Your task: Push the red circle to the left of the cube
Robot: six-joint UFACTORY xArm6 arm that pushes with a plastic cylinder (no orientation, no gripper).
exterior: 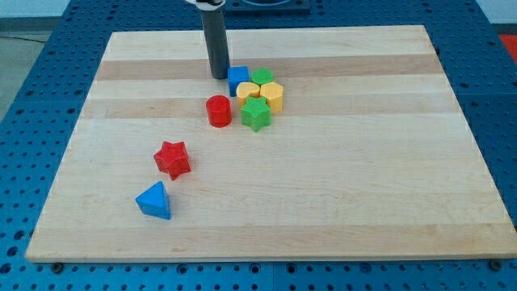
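Note:
The red circle (pixel 218 111) is a short red cylinder on the wooden board, below and a little to the left of the blue cube (pixel 237 80). My tip (pixel 218 76) stands just left of the blue cube, nearly touching it, and directly above the red circle in the view with a small gap between them. The rod rises from the tip to the view's top edge.
A tight cluster lies right of the cube: a green block (pixel 262 78), two yellow blocks (pixel 248 90) (pixel 272 96), a green star (pixel 256 115). A red star (pixel 172 158) and a blue triangle (pixel 154 200) lie lower left. The board (pixel 363 202) rests on a blue perforated table.

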